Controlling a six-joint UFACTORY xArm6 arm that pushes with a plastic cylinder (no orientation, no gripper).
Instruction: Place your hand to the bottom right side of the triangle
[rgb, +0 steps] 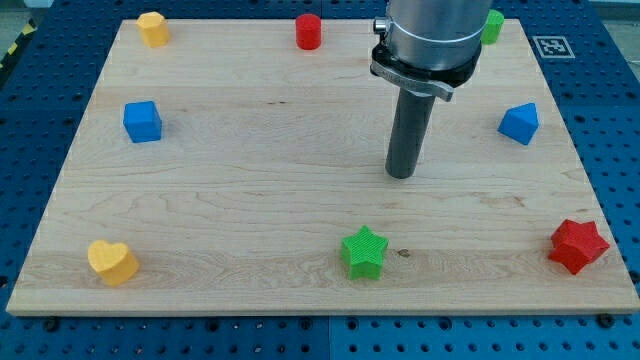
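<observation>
The blue triangle block (518, 123) sits near the board's right edge, in the upper half of the view. My tip (401, 174) rests on the wooden board (250, 180) right of centre. It is well to the left of the triangle and slightly below it, with bare wood between them. The tip touches no block. The arm's grey body hangs over the top of the board above the rod.
A yellow block (152, 29) sits at the top left, a red cylinder (308, 32) at the top centre, and a green block (491, 26) at the top right, partly behind the arm. A blue cube (142, 121) is left; yellow heart (112, 262), green star (363, 252), red star (577, 245) line the bottom.
</observation>
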